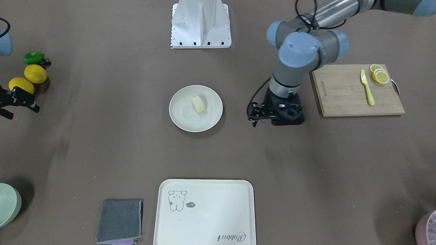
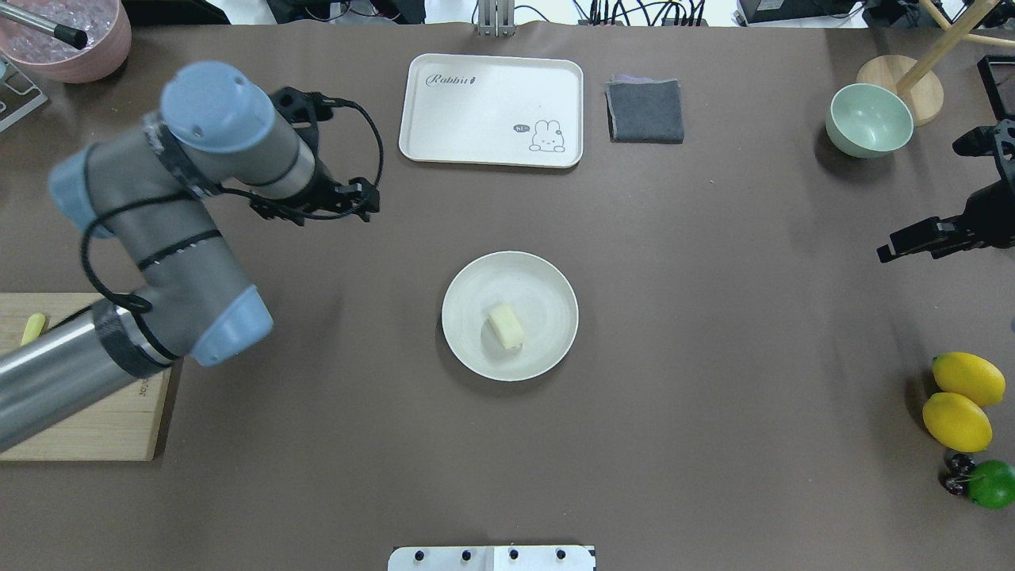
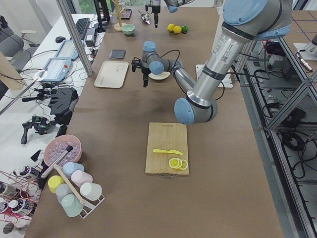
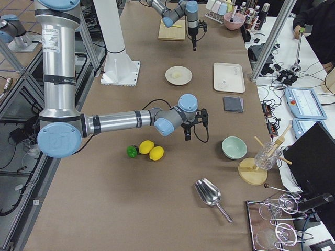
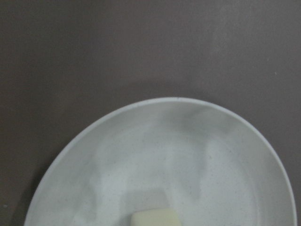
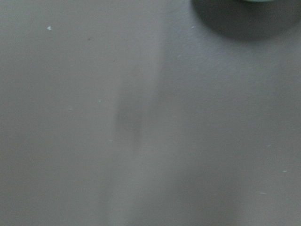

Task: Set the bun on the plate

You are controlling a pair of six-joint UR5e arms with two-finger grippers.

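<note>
The pale cream bun [image 1: 199,104] [image 2: 506,326] lies inside the round off-white plate [image 1: 184,115] [image 2: 539,293] at the table's middle, with nothing touching it. My left gripper [image 1: 252,115] [image 2: 369,200] hangs open and empty to the plate's side, toward the cutting board, well apart from the rim. Its wrist view looks down on the plate [image 5: 188,155], with the bun's end [image 5: 155,219] at the bottom edge and no fingers showing. Far off by the lemons, my right gripper [image 1: 22,113] looks open and empty.
A wooden cutting board [image 1: 354,98] holds a yellow knife [image 1: 367,87] and lemon slices [image 1: 379,75]. The rectangular tray [image 1: 204,211] and a grey cloth [image 1: 119,221] lie at the operators' edge. A green bowl [image 2: 868,119], lemons [image 2: 959,396] and a lime [image 2: 991,484] are on my right.
</note>
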